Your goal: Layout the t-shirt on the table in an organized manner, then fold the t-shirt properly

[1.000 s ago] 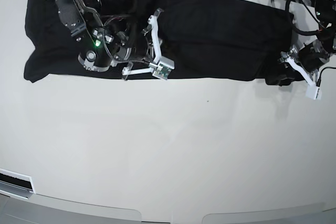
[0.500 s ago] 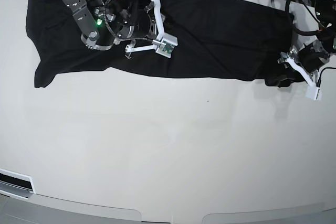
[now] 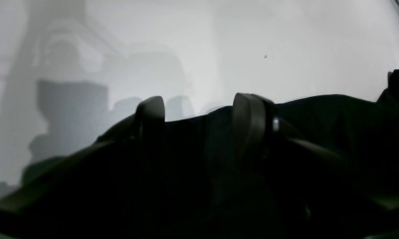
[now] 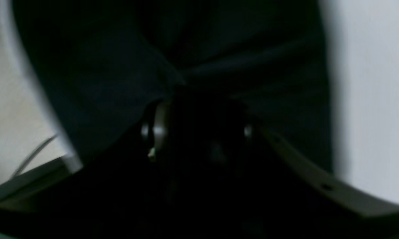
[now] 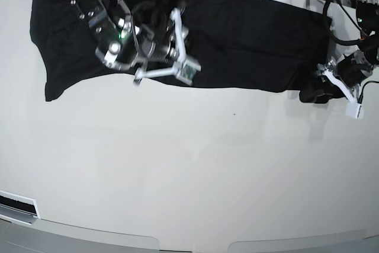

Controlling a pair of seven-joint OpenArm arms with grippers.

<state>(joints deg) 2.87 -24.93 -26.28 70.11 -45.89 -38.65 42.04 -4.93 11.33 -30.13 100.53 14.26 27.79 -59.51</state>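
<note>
Layout step in hand: shirt [image 5: 237, 34] lies spread along table [image 5: 189, 170] at 12 o'clock. My left end effector [image 3: 199, 109] stands apart over the hem; right end effector [image 5: 160, 48] half open. Next: fold.

Plain black t-shirt [image 5: 249, 34], unpatterned, darker in the creases. Glossy white surface [image 5: 189, 170], marked by one tiny dark speck and soft grey shadows. Right hand [image 5: 155, 48]: black and grey metal body, white finger struts, small green light. Left hand [image 5: 323, 90]: black body, white struts; dark fingers [image 3: 249, 122] in the wrist view.
</note>
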